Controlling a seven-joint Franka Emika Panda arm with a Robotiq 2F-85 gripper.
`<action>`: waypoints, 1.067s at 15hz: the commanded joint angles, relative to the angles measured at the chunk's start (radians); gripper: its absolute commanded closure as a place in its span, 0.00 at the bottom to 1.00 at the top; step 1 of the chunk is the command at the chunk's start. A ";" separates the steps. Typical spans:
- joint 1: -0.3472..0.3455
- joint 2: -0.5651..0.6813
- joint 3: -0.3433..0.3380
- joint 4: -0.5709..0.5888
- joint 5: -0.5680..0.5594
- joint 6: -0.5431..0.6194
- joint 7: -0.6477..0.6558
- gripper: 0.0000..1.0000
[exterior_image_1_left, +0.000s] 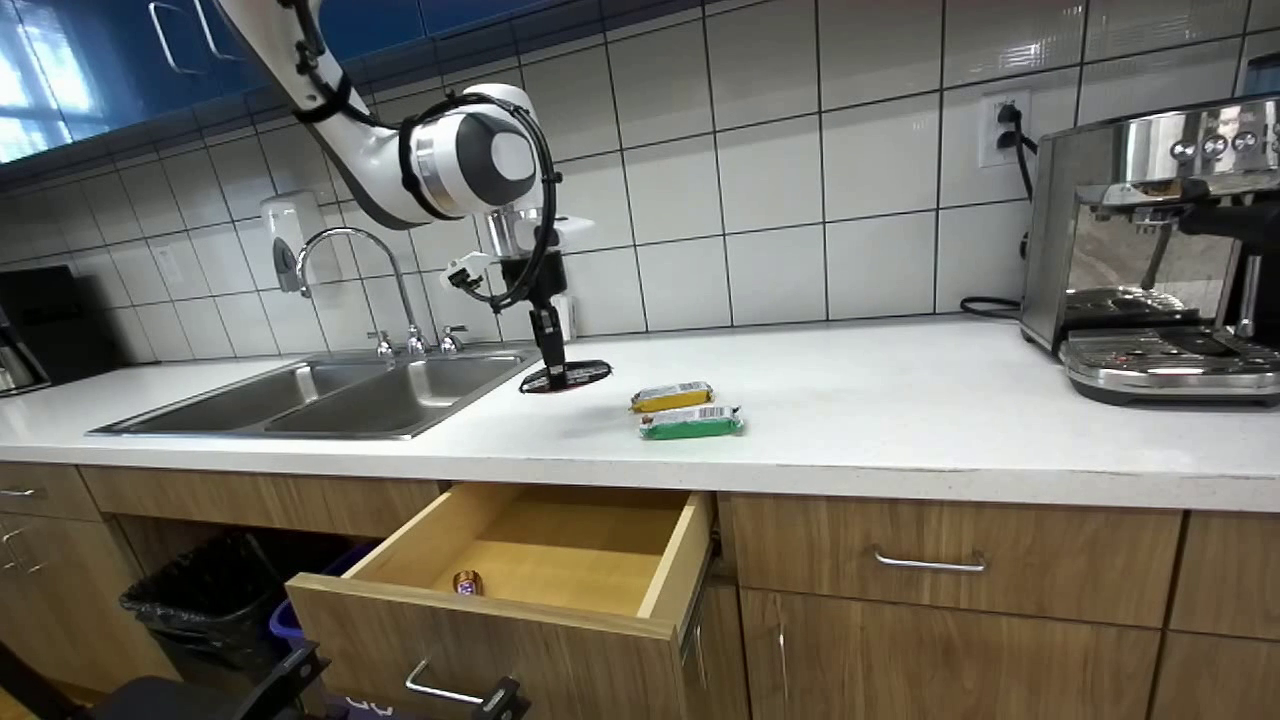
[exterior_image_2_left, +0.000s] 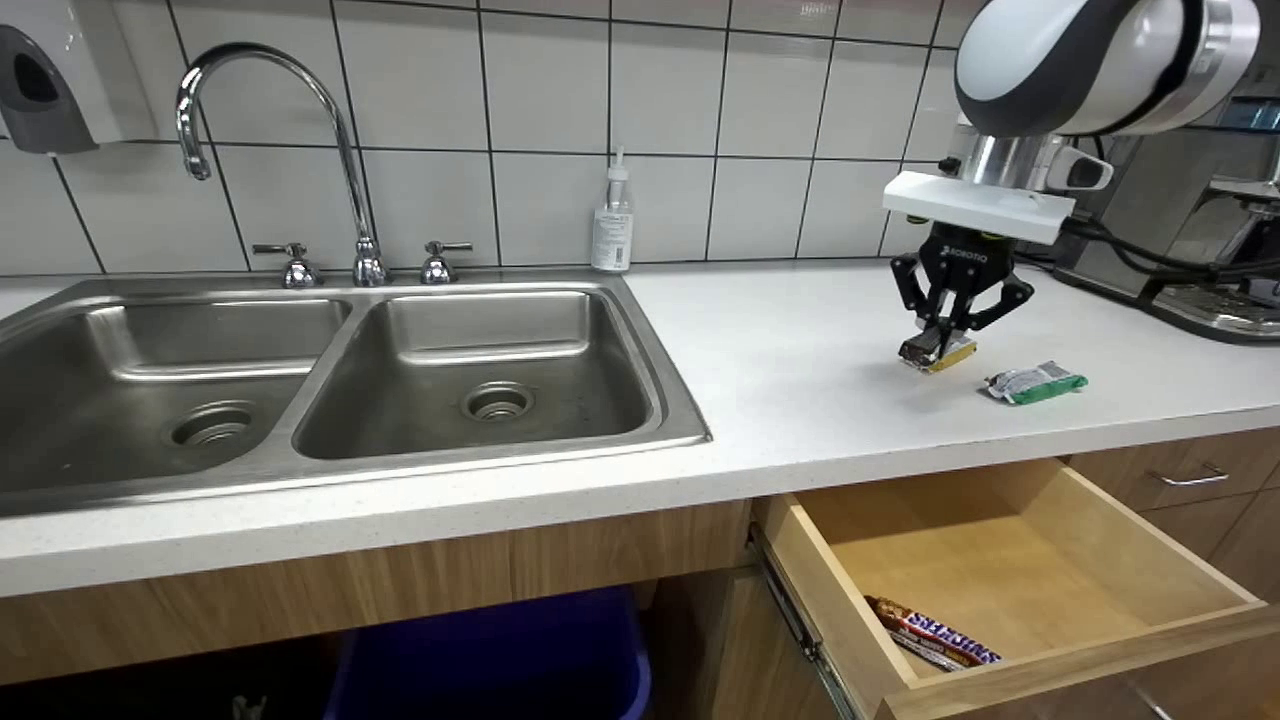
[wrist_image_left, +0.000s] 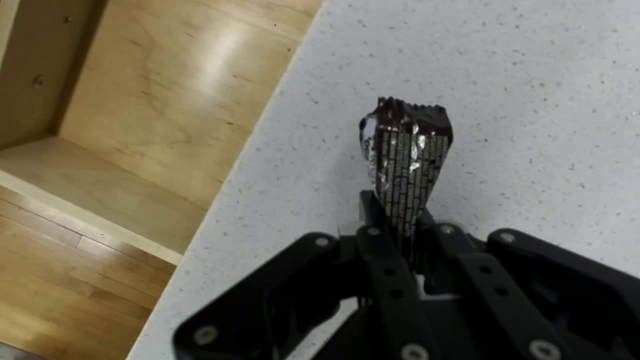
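Observation:
My gripper (wrist_image_left: 397, 212) is shut on a dark-wrapped bar (wrist_image_left: 415, 150) with a grey brick-like pattern, pinched near its middle. The wide crimped end sticks out beyond the fingers in the wrist view. Both exterior views show this bar (exterior_image_1_left: 588, 373) just above the white counter, between the sink and two other bars. A yellow-wrapped bar (exterior_image_1_left: 672, 397) and a green-wrapped bar (exterior_image_1_left: 692, 424) lie side by side on the counter. In an exterior view the yellow bar (exterior_image_2_left: 958, 354) is partly hidden behind the gripper (exterior_image_2_left: 935, 340). A brown Snickers bar (exterior_image_2_left: 935, 632) rests inside the pulled-out wooden drawer (exterior_image_2_left: 960, 560).
A double steel sink (exterior_image_1_left: 415, 425) with a curved faucet (exterior_image_2_left: 350, 170) lies beside the arm. A pump bottle (exterior_image_2_left: 612, 225) stands at the tiled wall. An espresso machine (exterior_image_1_left: 1160, 240) occupies the counter's far end. Below the counter, the drawer (exterior_image_1_left: 590, 545) juts past its front edge.

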 joint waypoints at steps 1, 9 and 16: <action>-0.006 -0.130 0.019 -0.165 -0.048 0.052 -0.009 0.96; -0.023 -0.278 0.056 -0.393 -0.106 0.101 0.007 0.96; -0.046 -0.339 0.084 -0.534 -0.159 0.133 0.025 0.96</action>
